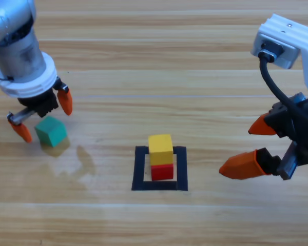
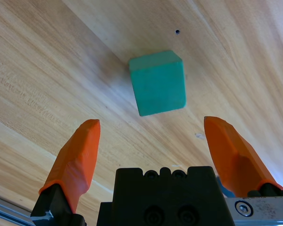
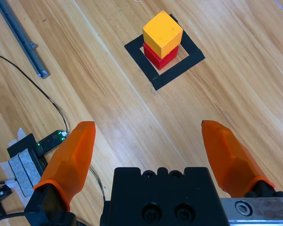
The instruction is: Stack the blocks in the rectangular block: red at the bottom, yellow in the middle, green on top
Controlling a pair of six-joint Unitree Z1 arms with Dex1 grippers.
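The yellow cube (image 1: 160, 148) rests on the red cube (image 1: 162, 171) inside the black tape square (image 1: 139, 169) near the table's middle. In the right wrist view the same stack shows as the yellow cube (image 3: 162, 33) over the red cube (image 3: 159, 56) in the tape square (image 3: 173, 75). The teal-green cube (image 1: 50, 130) lies on the wood at the left. My left gripper (image 1: 43, 117) hovers open just above and behind it. In the left wrist view the green cube (image 2: 157, 82) sits ahead of the spread jaws, apart from both. My right gripper (image 1: 244, 148) hangs open to the right of the stack, holding nothing.
In the right wrist view, a metal rail (image 3: 21, 38), thin black cables (image 3: 47, 101) and a small electronics box (image 3: 35, 153) lie on the table at the left.
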